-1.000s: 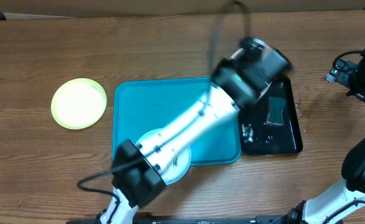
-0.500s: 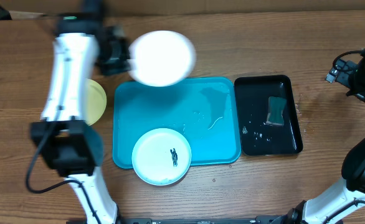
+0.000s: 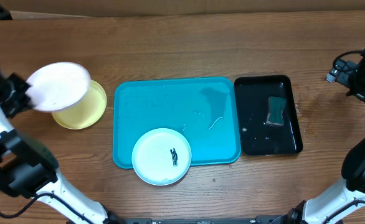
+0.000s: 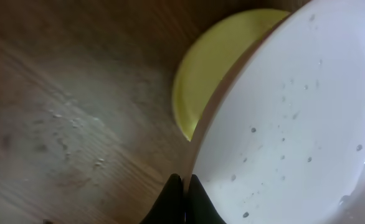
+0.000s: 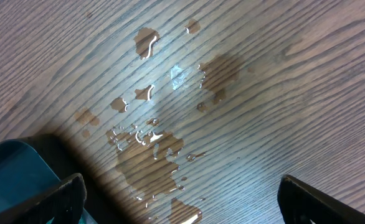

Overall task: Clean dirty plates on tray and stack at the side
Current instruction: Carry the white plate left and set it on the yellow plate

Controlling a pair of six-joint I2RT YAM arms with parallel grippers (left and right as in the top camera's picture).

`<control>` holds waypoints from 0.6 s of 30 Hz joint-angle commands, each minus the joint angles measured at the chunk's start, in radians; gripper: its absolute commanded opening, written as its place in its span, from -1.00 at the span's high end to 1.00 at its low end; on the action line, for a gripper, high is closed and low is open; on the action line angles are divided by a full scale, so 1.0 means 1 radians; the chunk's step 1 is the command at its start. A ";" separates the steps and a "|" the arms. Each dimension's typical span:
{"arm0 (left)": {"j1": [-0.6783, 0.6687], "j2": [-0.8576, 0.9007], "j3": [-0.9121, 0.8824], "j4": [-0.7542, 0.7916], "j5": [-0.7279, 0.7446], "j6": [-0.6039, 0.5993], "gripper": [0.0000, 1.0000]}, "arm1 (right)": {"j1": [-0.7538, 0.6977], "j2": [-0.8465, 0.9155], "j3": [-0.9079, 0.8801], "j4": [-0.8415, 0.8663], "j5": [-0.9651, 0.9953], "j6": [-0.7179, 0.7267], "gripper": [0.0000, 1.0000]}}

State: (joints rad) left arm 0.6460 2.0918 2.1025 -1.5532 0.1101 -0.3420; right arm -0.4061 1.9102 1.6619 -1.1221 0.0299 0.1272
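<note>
Overhead: The surface (image 3: pixel 170 43) is brown wood grain, with a pale strip along its far edge. The tray (image 3: pixel 164 102) sits at centre, its floor streaked wet. A blue-rimmed plate (image 3: pixel 162 156) with a black smear lies at the tray's near edge, overhanging the rim. A black tray (image 3: pixel 257 140) stands just right of it and holds a sponge (image 3: pixel 276 110). At far left, the left claw (image 3: pixel 14 96) holds a white plate (image 3: pixel 58 86) over the far-left part of the yellow-green plate (image 3: pixel 86 112); contact between them cannot be told.

Left wrist: The claw is clenched on the white plate's rim. Droplets dot the plate.

Right wrist: The right claw (image 5: pixel 182 205) is released, its fingers (image 5: pixel 45 199) wide apart above puddles (image 5: pixel 151 140) on the wood.
</note>
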 commanded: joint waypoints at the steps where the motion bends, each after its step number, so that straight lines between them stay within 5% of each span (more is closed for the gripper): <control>1: 0.017 0.001 -0.009 -0.005 -0.042 -0.018 0.92 | -0.002 -0.016 0.006 0.003 -0.001 0.003 -1.00; 18: -0.032 0.001 -0.248 0.189 -0.069 -0.031 0.91 | -0.002 -0.016 0.006 0.003 -0.001 0.003 -1.00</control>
State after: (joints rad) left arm 0.6147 2.0926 1.8690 -1.3823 0.0479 -0.3649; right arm -0.4057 1.9102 1.6619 -1.1221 0.0296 0.1272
